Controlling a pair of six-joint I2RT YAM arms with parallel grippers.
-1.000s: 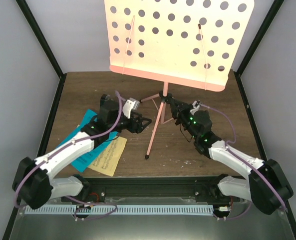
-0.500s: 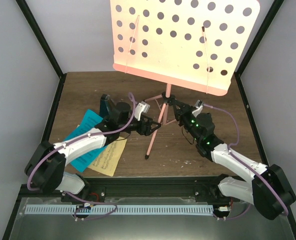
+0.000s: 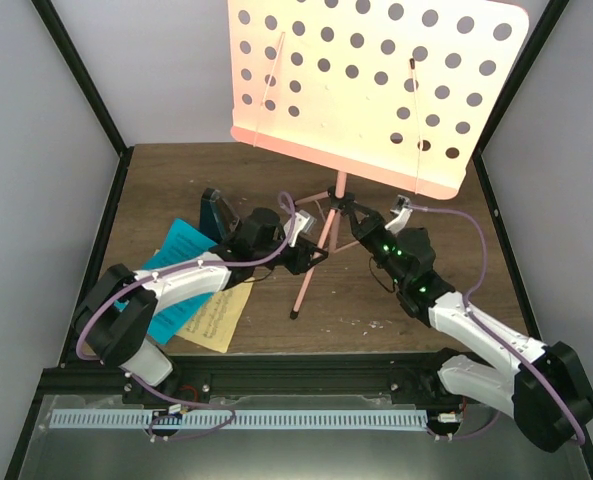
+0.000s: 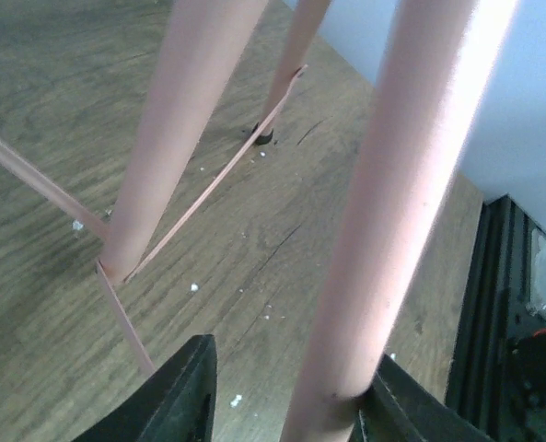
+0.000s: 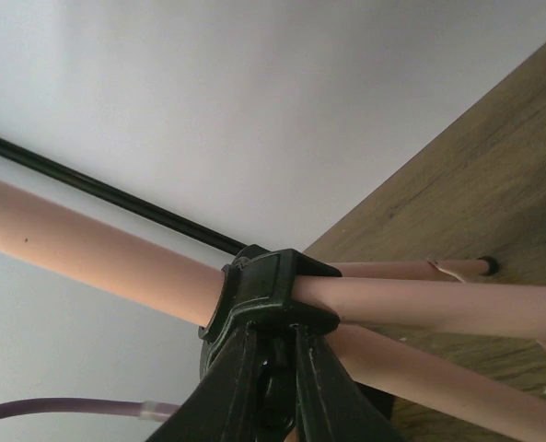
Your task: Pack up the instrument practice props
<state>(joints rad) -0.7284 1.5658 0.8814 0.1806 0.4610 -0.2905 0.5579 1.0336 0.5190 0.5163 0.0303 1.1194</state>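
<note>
The pink music stand [image 3: 376,80] stands at the middle of the table, its hole-punched desk high at the back. My right gripper [image 3: 351,213] is shut on the black collar [image 5: 268,290] where the tripod legs meet; the right gripper [image 5: 274,341] pinches its underside. My left gripper [image 3: 314,256] straddles the front leg [image 4: 411,203]. That left gripper [image 4: 293,354] is open, the leg resting against the right finger with a gap to the left one. Cyan [image 3: 171,252] and pale-yellow [image 3: 219,315] sheet-music pages lie at the left. The black metronome [image 3: 214,210] stands behind them.
Black frame posts [image 3: 81,75] and grey walls close in the table on both sides. A black rail [image 3: 306,375] runs along the near edge. Thin pink braces [image 4: 208,189] link the tripod legs low down.
The left arm has reached right to the stand's front leg and its jaws have narrowed around it. The stand's desk has shifted right, with the right gripper still on the collar.
</note>
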